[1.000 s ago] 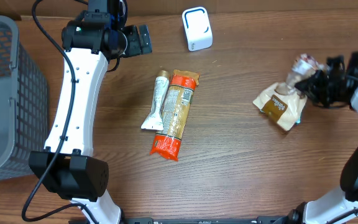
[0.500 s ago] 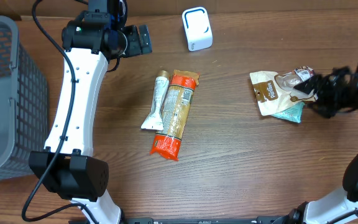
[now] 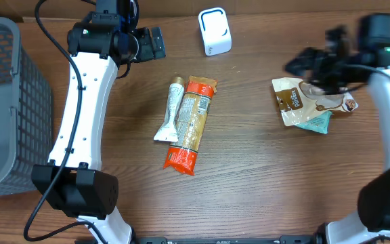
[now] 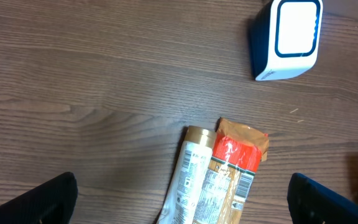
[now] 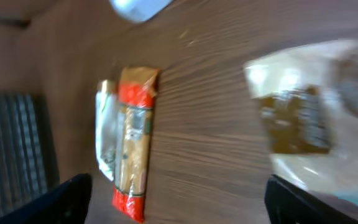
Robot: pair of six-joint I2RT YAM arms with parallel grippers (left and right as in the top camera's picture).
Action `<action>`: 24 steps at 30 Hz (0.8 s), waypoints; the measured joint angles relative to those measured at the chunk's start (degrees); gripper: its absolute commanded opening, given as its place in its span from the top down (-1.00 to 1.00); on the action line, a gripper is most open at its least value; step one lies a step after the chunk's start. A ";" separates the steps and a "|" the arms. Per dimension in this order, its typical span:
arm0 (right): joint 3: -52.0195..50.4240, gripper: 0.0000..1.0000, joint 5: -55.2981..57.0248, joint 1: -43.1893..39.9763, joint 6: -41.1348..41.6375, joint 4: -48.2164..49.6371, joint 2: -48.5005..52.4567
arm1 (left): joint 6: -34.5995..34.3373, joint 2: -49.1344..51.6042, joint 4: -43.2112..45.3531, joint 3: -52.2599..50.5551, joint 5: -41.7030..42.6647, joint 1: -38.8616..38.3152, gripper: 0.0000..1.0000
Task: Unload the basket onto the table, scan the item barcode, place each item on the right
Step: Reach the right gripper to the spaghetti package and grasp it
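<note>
The white scanner box (image 3: 214,31) with a blue rim stands at the back of the table; the left wrist view shows it (image 4: 288,37) too. A beige and brown pouch (image 3: 296,98) lies flat on a teal packet (image 3: 319,123) at the right. My right gripper (image 3: 315,62) is moving high above and behind the pouch, open and holding nothing. An orange-red packet (image 3: 189,125) and a white tube (image 3: 169,112) lie side by side mid-table. My left gripper (image 3: 153,43) hangs open at the back left; its view shows the packet (image 4: 232,180) with a barcode (image 4: 246,185).
A grey mesh basket (image 3: 5,102) stands at the left edge. The right wrist view is blurred and shows the pouch (image 5: 303,118), the orange-red packet (image 5: 132,143) and the basket (image 5: 11,143). Bare wood lies between the two groups of items.
My right gripper has opened and let go of the pouch, which now lies flat. The right arm has swung up and toward the back. The left arm has not moved.
</note>
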 measured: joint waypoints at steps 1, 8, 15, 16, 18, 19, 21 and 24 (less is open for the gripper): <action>-0.37 -0.89 0.00 2.38 0.09 1.44 0.57 | -0.02 0.00 0.00 0.00 0.00 0.00 -0.99; -5.53 -0.78 -0.44 16.83 7.08 13.81 6.43 | 0.00 0.00 0.00 0.00 0.00 0.00 -0.99; -9.22 -0.38 0.98 25.22 14.78 19.12 11.21 | 0.00 0.00 0.00 0.00 0.00 0.00 -1.00; -9.90 -0.35 1.25 26.25 15.89 20.48 11.82 | 0.00 0.00 0.00 0.00 0.00 0.00 -1.00; -11.28 -0.33 1.38 27.78 17.40 22.73 12.87 | 0.00 0.00 0.00 0.00 0.00 0.00 -0.99; -11.89 -0.33 1.55 28.35 18.08 23.74 13.35 | 0.00 0.00 0.00 0.00 0.00 0.00 -1.00; -12.83 -0.32 1.60 29.33 19.78 25.55 14.80 | 0.00 0.00 0.00 0.00 0.00 0.00 -0.99; -13.51 -0.30 1.75 30.18 21.42 27.15 16.83 | 0.00 0.00 0.00 0.00 0.00 0.00 -1.00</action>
